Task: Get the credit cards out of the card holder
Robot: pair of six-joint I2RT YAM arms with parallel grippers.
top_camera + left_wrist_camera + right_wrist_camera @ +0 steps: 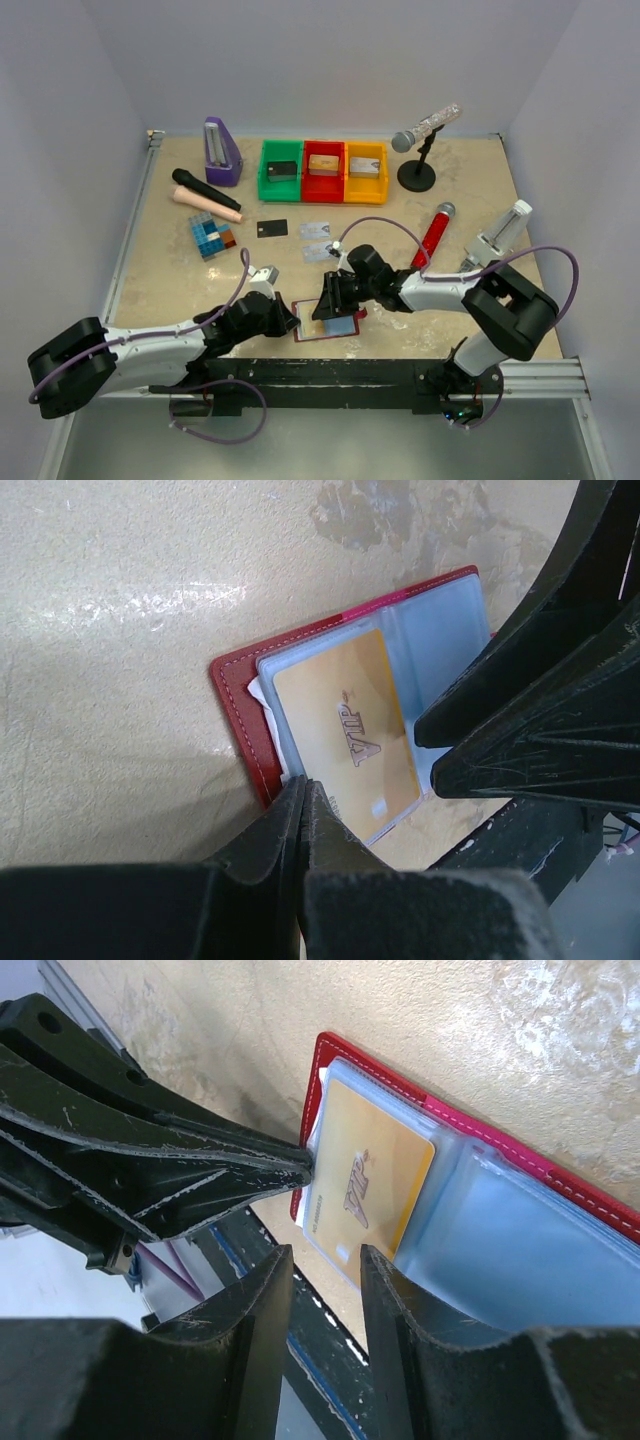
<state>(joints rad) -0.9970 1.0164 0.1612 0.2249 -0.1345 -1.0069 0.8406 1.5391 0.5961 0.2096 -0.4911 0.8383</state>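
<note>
Pinned open card holder on desk with clenched left claw. Set released, empty right claw just short of gold VIP card exposed end, along its long axis.

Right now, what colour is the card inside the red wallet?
Gold-orange, with VIP written on it. The card shows best in the left wrist view.

This is looking like a robotics lab cell: plain white walls are enclosing a beige desk, with the left arm and right arm sitting bolted along its near edge.
</note>
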